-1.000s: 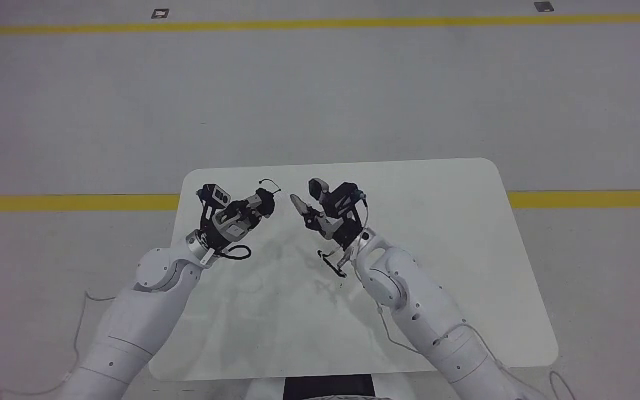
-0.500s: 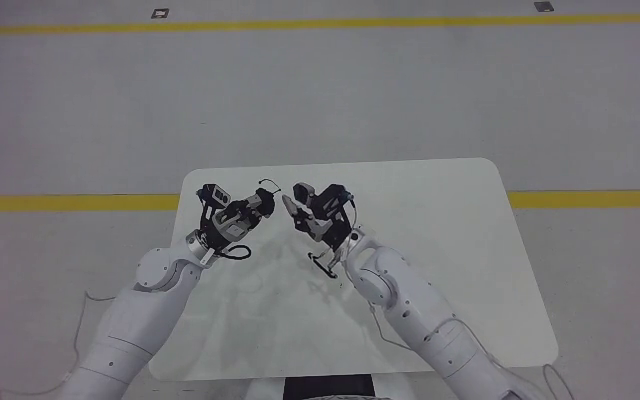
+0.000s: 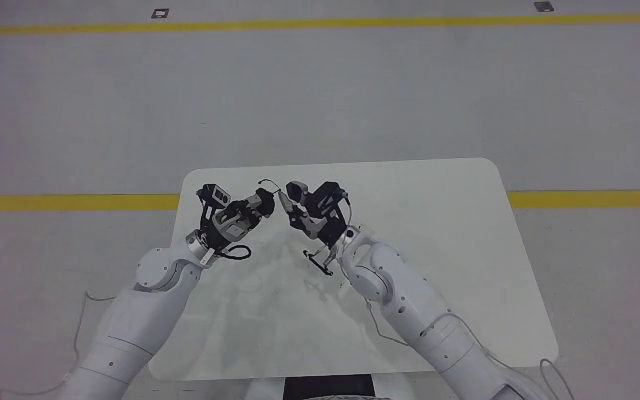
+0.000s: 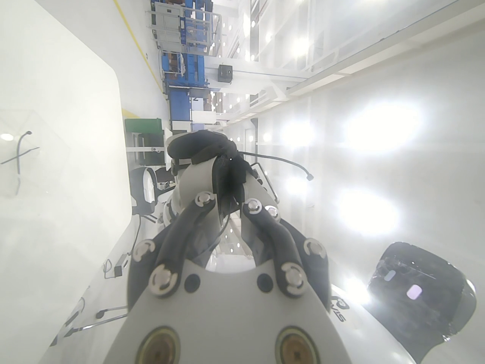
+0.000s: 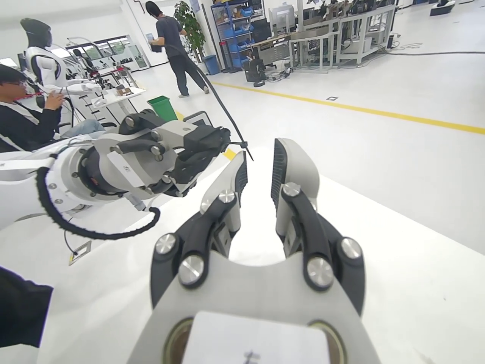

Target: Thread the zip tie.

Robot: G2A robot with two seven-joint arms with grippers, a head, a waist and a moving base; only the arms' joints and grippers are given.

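The zip tie (image 5: 234, 130) is held up in the air above the worktop (image 3: 450, 250), pinched near its head by the left tool (image 5: 216, 141), with its long tail curving free. The right tool (image 5: 259, 160) hangs just beside it, jaws apart and holding nothing. If that tool closes off-line, I'd expect the springy tail to flick aside or twist out of the pinch.

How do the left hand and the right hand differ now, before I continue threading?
The left hand is shut on the black zip tie; the right hand is open and holds nothing. The left hand has the tie's strap arcing out of it; the right hand only has the tie's short end close by. Both hang above the table, tips close, facing each other.
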